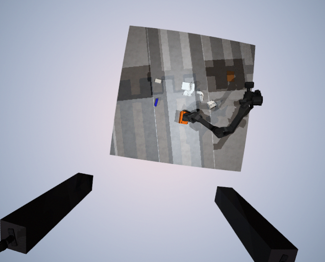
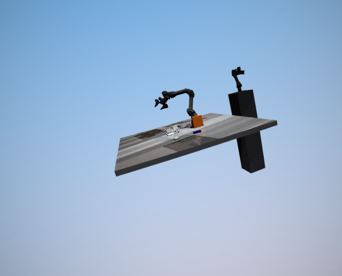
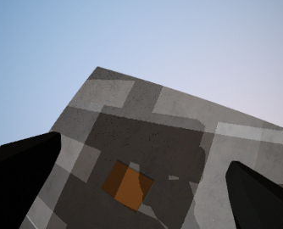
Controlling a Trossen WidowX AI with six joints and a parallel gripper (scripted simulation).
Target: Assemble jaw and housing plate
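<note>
My gripper [image 2: 158,107] [image 3: 147,158] is open and empty, high above the table's far right part in the top view. A white base plate [image 1: 185,85] [image 2: 172,133] lies near the middle of the table, with a white jaw [image 1: 187,93] at it; pins and teeth are too small to tell. A loose curved white jaw [image 1: 201,95] lies to its right. A small white piece with dark holes [image 1: 211,104], seemingly the housing plate, lies further right. The wrist view shows none of these parts.
An orange box [image 1: 183,117] [image 2: 197,121] stands at the arm's base. A blue block [image 1: 156,102] [image 2: 197,131] and a cream block [image 1: 158,81] [image 2: 176,138] lie to the left in the top view. A flat orange square [image 1: 230,76] [image 3: 129,187] lies on the table [image 1: 139,46].
</note>
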